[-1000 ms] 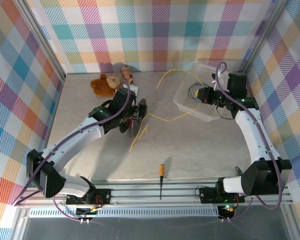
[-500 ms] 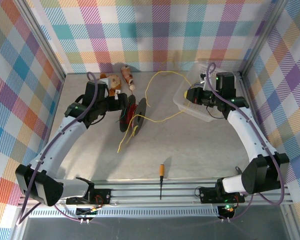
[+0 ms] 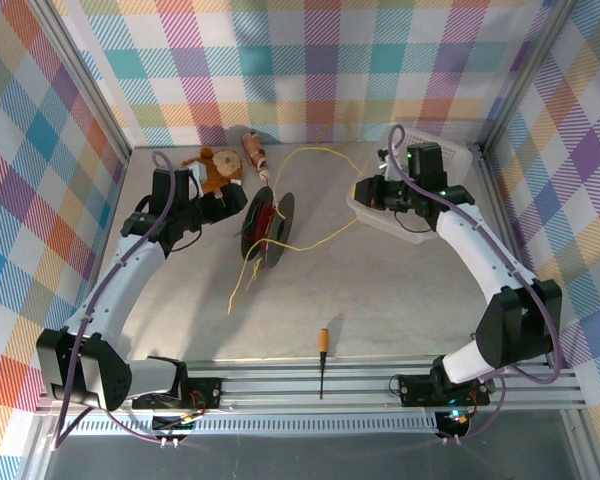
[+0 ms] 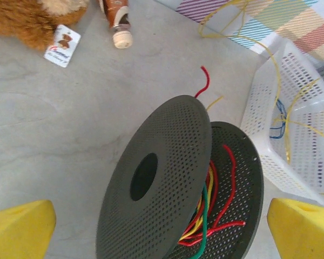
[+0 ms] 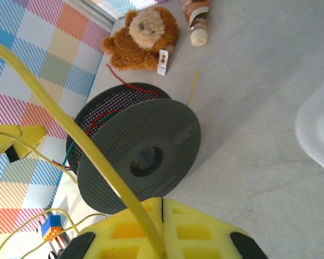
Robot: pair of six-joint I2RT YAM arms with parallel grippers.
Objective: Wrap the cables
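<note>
On the grey counter (image 3: 380, 300), beside the white basket (image 4: 262, 124) at far right, clamps one yellow cable (image 5: 70, 125) in the right pincer (image 5: 161, 216), the strand running left to the black perforated spool (image 3: 265, 228) standing on edge at centre. Holds the left pincer (image 4: 161, 229) spread wide just left of that spool, gripping nothing.

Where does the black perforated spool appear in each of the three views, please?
Top external: the spool stands on edge, left of centre.
Left wrist: the spool is in the lower middle, close up.
Right wrist: the spool sits left of centre.
Shared landmark: the teddy bear, near the spool.
</note>
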